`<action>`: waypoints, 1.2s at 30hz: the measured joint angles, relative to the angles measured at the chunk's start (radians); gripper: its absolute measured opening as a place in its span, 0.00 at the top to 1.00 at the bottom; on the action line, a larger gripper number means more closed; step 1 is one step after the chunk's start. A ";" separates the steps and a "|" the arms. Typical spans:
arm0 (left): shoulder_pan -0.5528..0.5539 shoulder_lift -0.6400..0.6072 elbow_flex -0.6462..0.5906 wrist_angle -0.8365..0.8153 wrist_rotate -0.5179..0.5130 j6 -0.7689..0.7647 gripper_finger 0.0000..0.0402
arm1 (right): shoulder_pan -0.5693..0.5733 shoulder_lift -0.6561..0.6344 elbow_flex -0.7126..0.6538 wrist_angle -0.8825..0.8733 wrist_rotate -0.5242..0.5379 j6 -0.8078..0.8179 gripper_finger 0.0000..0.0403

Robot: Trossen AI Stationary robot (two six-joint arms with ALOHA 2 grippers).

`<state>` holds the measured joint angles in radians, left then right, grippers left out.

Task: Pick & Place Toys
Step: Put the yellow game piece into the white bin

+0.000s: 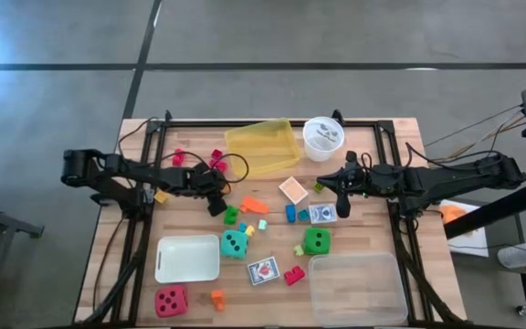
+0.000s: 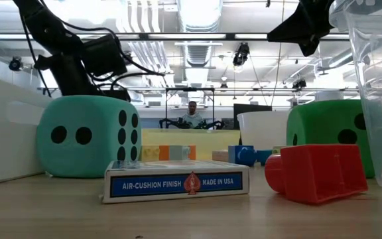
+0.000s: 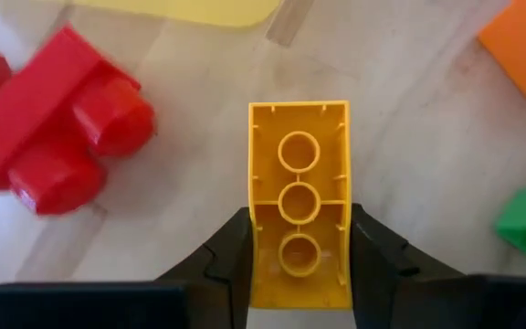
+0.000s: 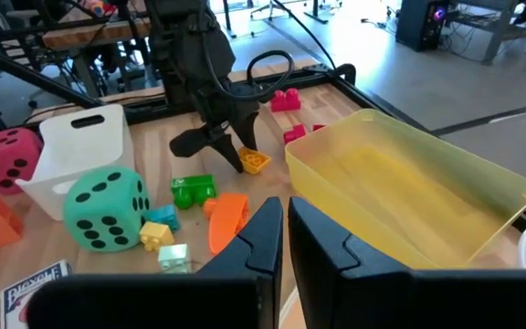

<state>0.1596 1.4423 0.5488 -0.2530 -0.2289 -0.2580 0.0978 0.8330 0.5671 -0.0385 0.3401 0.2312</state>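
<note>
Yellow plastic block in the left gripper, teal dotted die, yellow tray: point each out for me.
Yellow plastic block [image 3: 299,196]: left wrist view, studded hollow underside.
Teal dotted die [image 4: 108,206]: right wrist view, top face.
Yellow tray [image 1: 244,137]: high view, left rim.

Seen from above, a grey floor [image 1: 336,37] of large slabs crossed by dark seams fills the upper frame around the wooden tabletop [image 1: 373,233]. At table height, an open ceiling [image 2: 197,40] with long strip lights [image 2: 178,35] and ducts runs across the top; a person [image 2: 192,114] sits far back at centre, perhaps at a desk. Upper right in the right wrist view stands a grey workbench [image 4: 482,27].
</note>
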 joint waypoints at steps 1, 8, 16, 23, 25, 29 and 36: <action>0.000 -0.012 -0.001 -0.009 0.009 -0.002 0.71 | 0.000 0.000 0.000 0.000 0.000 -0.002 0.95; -0.001 -0.102 0.004 -0.095 0.059 -0.071 0.71 | -0.001 0.000 0.000 0.000 0.000 -0.007 0.95; -0.020 -0.222 0.044 -0.267 0.065 -0.110 0.71 | -0.001 0.000 0.000 0.000 0.000 -0.007 0.95; -0.095 -0.313 0.091 -0.372 0.065 -0.110 0.71 | 0.000 0.000 0.000 -0.001 0.000 -0.007 0.95; -0.129 -0.330 0.101 -0.388 0.065 -0.120 0.71 | 0.000 0.000 0.000 -0.001 0.000 -0.007 0.95; -0.201 -0.344 0.125 -0.413 0.065 -0.173 0.71 | 0.000 0.000 0.000 0.000 0.000 -0.005 0.95; -0.341 -0.345 0.183 -0.485 0.034 -0.255 0.71 | 0.000 0.000 0.000 -0.001 0.000 -0.003 0.95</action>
<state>-0.1810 1.0973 0.7320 -0.7380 -0.1946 -0.5132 0.0978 0.8328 0.5667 -0.0391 0.3401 0.2279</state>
